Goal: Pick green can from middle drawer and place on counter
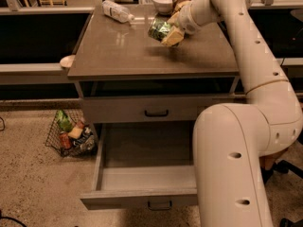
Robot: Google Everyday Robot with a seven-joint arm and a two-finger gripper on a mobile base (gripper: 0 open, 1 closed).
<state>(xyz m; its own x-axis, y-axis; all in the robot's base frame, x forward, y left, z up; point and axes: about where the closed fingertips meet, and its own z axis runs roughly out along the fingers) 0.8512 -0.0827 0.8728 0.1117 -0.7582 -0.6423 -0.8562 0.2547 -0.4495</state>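
Note:
The green can (159, 30) is held tilted in my gripper (166, 31), just above the back right part of the counter (142, 56). The gripper's fingers are shut on the can from its right side. The middle drawer (142, 174) stands pulled out below, and its grey tray holds nothing that I can see. My pale arm reaches from the lower right up over the counter and hides the drawer's right part.
A clear plastic bottle (117, 11) lies at the counter's back left. A white bowl (162, 2) stands at the back, next to the gripper. A wire basket (71, 134) with packets sits on the floor left of the drawers. The top drawer (156, 110) is closed.

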